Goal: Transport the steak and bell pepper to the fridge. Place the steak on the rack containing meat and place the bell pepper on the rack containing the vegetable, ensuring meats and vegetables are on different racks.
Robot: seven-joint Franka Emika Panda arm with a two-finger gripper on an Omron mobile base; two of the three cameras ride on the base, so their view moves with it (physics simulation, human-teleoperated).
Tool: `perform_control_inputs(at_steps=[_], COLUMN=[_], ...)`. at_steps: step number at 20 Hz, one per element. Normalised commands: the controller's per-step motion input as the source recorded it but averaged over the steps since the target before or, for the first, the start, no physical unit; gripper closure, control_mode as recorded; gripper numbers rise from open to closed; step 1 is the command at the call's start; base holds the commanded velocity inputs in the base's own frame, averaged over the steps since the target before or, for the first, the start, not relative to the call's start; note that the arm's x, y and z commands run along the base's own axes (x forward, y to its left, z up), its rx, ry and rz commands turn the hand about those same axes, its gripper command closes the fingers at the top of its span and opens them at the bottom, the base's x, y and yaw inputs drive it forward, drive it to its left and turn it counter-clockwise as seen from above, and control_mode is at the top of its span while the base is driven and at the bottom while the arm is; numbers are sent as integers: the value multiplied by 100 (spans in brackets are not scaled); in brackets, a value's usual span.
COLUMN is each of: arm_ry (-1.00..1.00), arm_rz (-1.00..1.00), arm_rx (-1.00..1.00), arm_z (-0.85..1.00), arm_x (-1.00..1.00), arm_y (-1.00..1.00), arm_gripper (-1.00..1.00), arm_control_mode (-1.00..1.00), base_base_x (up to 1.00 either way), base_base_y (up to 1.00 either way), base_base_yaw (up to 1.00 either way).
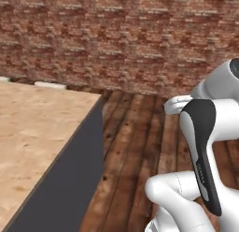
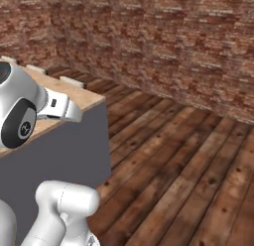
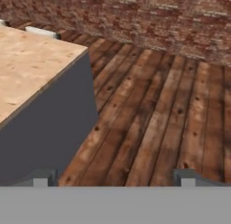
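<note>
In the hand view my gripper (image 3: 115, 177) is open, its two dark fingertips (image 3: 43, 177) standing far apart with nothing between them. It looks down over a wooden plank floor (image 3: 153, 110) beside the corner of a counter (image 3: 27, 60). The steak, the bell pepper and the fridge with its racks are out of view. My white arm (image 1: 200, 147) is folded close to the base at the counter's corner.
A counter with a light wood-grain top (image 1: 32, 133) and a dark grey side (image 1: 74, 184) stands on the left. Plank floor (image 2: 188, 160) stretches ahead and to the right as far as a red brick wall (image 2: 163, 46).
</note>
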Motion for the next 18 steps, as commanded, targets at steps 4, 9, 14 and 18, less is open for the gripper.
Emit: perform_control_inputs(at_steps=[4, 9, 14, 18], arm_ry=[0, 0, 0, 0], arm_rz=[0, 0, 0, 0], arm_rx=[0, 0, 0, 0], arm_z=[0, 0, 0, 0], arm_x=[0, 0, 0, 0], arm_y=[0, 0, 0, 0], arm_gripper=[-100, -100, -100, -100], arm_control_mode=[100, 100, 100, 100], base_base_x=[100, 100, 100, 100], base_base_y=[-100, -100, -87, -71], base_base_yaw=[11, 15, 28, 34])
